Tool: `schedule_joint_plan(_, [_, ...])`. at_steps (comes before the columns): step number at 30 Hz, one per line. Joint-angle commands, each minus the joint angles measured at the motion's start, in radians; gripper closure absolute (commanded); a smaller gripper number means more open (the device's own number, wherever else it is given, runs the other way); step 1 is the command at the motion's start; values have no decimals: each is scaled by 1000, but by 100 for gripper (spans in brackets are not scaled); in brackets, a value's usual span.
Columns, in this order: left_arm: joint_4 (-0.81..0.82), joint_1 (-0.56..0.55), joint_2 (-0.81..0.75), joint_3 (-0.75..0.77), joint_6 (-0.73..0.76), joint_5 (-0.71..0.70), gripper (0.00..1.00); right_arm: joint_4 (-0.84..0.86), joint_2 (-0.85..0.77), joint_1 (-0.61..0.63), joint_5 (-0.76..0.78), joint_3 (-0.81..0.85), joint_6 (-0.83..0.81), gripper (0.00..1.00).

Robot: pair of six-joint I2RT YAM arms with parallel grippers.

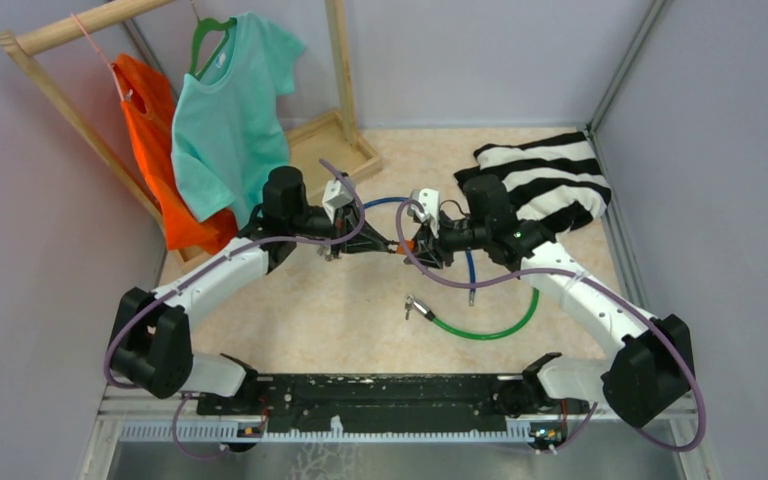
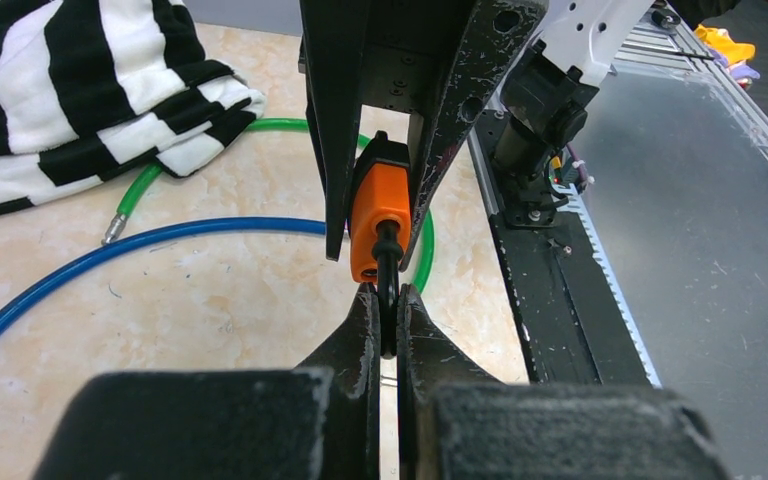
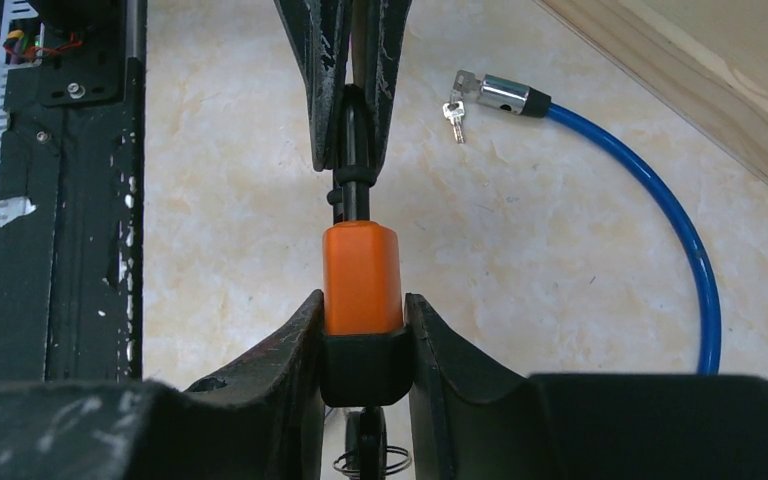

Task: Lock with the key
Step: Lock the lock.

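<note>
An orange padlock [image 1: 407,244] with a black base hangs in mid-air above the table's centre, between my two grippers. My right gripper [image 3: 362,298] is shut on the padlock's body [image 3: 360,272], at the black base end. My left gripper [image 2: 387,300] is shut on the black shackle [image 2: 388,262] that sticks out of the orange body [image 2: 378,210]. In the right wrist view the shackle [image 3: 358,185] runs up into the left gripper's fingers [image 3: 325,110]. A black key head with a wire ring [image 3: 365,445] shows below the padlock's base, behind my right fingers.
A blue cable lock [image 3: 695,270] with a metal head and small keys [image 3: 454,118] lies on the table. A green cable lock [image 1: 490,328] lies nearer the front. A striped cloth [image 1: 545,180] is at the back right. A clothes rack with a teal shirt [image 1: 230,110] stands at the back left.
</note>
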Motion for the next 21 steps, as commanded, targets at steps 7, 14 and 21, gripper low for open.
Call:
schedule_joint_plan(7, [121,-7,-12,-3,-34,7,100,106,-2,-5,-118,13,87,100])
schedule_joint_plan(14, [183,-18,-5,-20,-63,-11,100,126,19,-5,-148,18,124,100])
schedule_joint_plan(21, [198,-32,6,-24,-63,-23,100,141,42,-5,-179,28,159,100])
